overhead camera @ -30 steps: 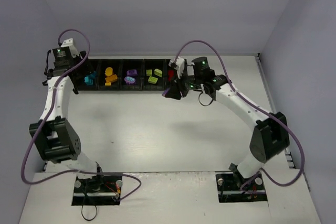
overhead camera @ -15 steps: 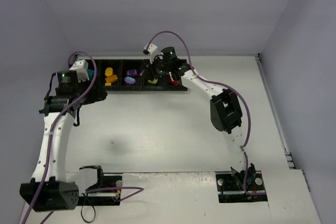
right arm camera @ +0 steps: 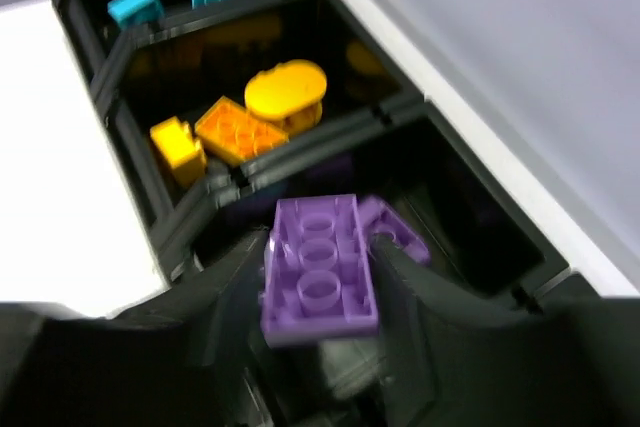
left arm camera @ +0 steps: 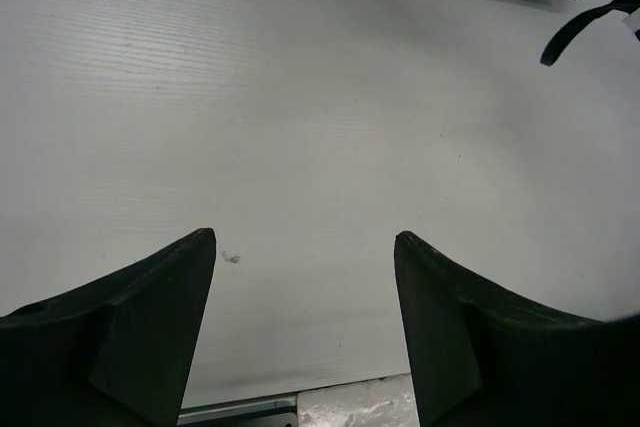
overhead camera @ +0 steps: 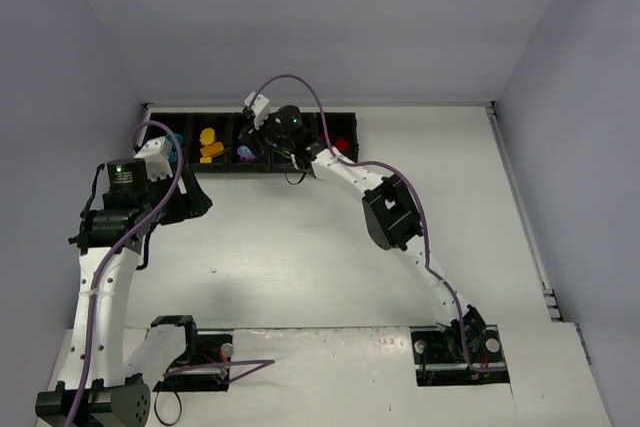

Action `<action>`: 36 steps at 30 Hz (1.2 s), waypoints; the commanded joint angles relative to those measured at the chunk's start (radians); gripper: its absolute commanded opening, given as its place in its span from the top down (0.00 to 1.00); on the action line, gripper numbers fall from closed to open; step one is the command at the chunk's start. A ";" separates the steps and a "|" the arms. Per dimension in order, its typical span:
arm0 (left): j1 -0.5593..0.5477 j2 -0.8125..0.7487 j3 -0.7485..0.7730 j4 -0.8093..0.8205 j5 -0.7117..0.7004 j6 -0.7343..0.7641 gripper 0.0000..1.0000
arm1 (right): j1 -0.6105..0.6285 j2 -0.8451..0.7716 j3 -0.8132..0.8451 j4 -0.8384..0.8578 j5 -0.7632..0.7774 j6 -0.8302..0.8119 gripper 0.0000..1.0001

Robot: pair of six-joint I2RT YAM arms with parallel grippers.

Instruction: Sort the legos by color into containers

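White matte surface (overhead camera: 280, 267) under soft, even light

In the top view it meets a plain back wall (overhead camera: 320, 17) at 12 o'clock, a left wall (overhead camera: 50, 97) at 9 o'clock and a right wall (overhead camera: 590, 147) at 3 o'clock, all a pale bluish grey. Shadows on it are faint and blurred. In the left wrist view its finish shows fine straight grain and a small dark speck (left arm camera: 230, 257) toward 8 o'clock.

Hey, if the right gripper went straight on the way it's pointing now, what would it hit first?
Likely the left arm or the left wall: the right gripper, holding a purple brick, points nearly level, leftward over the purple bin, where another purple piece lies. Depth is blurred.
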 commanded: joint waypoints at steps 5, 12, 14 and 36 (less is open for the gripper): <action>-0.010 -0.011 -0.012 0.026 0.010 -0.004 0.34 | 0.004 0.022 0.110 0.174 0.092 0.006 0.25; -0.010 -0.015 0.005 0.041 -0.005 0.004 0.34 | -0.001 -0.150 -0.012 0.205 0.143 0.004 0.00; -0.010 -0.015 0.014 0.043 -0.014 0.007 0.34 | -0.016 -0.228 -0.121 0.216 0.174 0.013 0.00; -0.011 -0.001 0.304 -0.049 -0.256 0.036 0.22 | -0.447 -1.469 -1.089 -0.253 0.498 0.216 0.00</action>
